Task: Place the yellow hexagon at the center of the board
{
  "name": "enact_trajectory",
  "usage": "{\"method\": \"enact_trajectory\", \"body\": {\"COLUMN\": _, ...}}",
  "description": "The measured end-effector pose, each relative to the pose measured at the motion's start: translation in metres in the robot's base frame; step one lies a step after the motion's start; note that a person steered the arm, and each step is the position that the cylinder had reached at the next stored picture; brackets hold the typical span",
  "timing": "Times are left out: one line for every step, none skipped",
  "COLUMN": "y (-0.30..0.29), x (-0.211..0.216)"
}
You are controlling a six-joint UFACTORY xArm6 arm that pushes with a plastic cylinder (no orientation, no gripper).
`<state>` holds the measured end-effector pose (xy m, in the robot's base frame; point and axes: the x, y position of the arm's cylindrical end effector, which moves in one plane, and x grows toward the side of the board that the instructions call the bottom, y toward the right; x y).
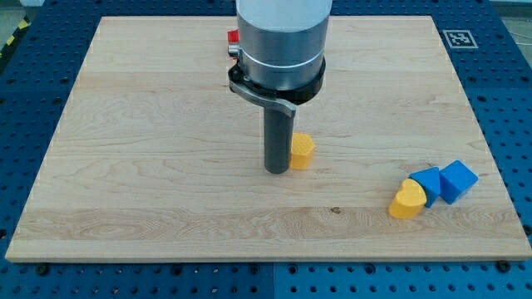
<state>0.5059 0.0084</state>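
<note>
One camera view, and it's all happening mid-board! My tip is planted on the wooden board, right against the view's-left side of the yellow hexagon; they look to be touching, though the rod covers the block's edge, so I can't swear to contact. The hexagon sits close to the board's centre already, perhaps a shade to the view's right of it.

So the smart play, I'd judge, is a short, gentle nudge rather than a shove: pushing from this side would send it further right, so swinging round to the block's far side and easing it back looks wiser. Keep the push through the block's middle or it will spin off.

There's no claw here, nothing to spread or pinch, just a bare rod holding nothing.

Well apart, at the view's lower right, a yellow block with a rounded shape touches the nearer of two blue blocks. Something red peeks out behind the arm up top.
</note>
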Motion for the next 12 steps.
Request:
{"method": "enact_trajectory", "body": {"y": 0.016, "x": 0.011}}
{"method": "enact_trajectory", "body": {"y": 0.029, "x": 0.043}}
{"method": "enact_trajectory", "body": {"y": 0.068, "x": 0.036}}
{"method": "enact_trajectory", "body": {"y": 0.062, "x": 0.004}}
{"method": "enact_trajectory", "body": {"y": 0.036, "x": -0.004}}
{"method": "enact_trajectory", "body": {"y": 0.023, "x": -0.005}}
{"method": "enact_trajectory", "body": {"y": 0.017, "x": -0.013}}
{"method": "enact_trajectory", "body": {"y": 0.015, "x": -0.03}}
{"method": "enact_trajectory", "body": {"y": 0.015, "x": -0.045}}
{"method": "enact_trajectory", "body": {"y": 0.014, "x": -0.051}}
{"method": "enact_trajectory", "body": {"y": 0.014, "x": -0.055}}
{"method": "enact_trajectory", "body": {"y": 0.013, "x": -0.053}}
